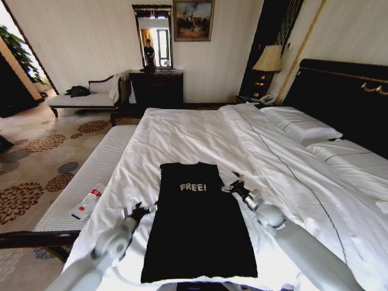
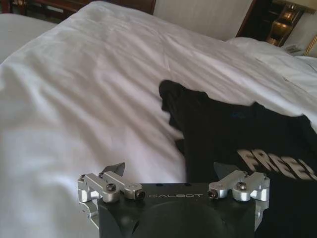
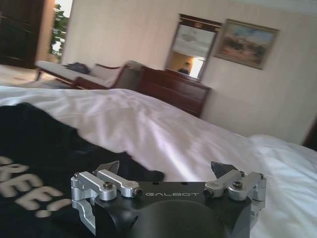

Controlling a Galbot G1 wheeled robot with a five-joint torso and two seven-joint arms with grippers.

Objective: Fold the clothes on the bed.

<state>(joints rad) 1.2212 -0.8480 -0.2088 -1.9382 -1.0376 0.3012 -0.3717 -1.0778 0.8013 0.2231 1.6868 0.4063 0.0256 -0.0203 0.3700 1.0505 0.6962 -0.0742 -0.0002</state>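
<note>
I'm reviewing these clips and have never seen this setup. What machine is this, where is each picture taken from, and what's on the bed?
This is a wheeled robot with two arms. One picture looks down from its head; the other two come from cameras on its wrists. On the bed, over the white duvet, lies a black top printed "FREE!", spread out flat and not yet folded. The left gripper sits at the top's left edge, the right gripper at its right edge near the lettering. Both are open and hold nothing. A small package lies on the bench beside the bed.
</note>
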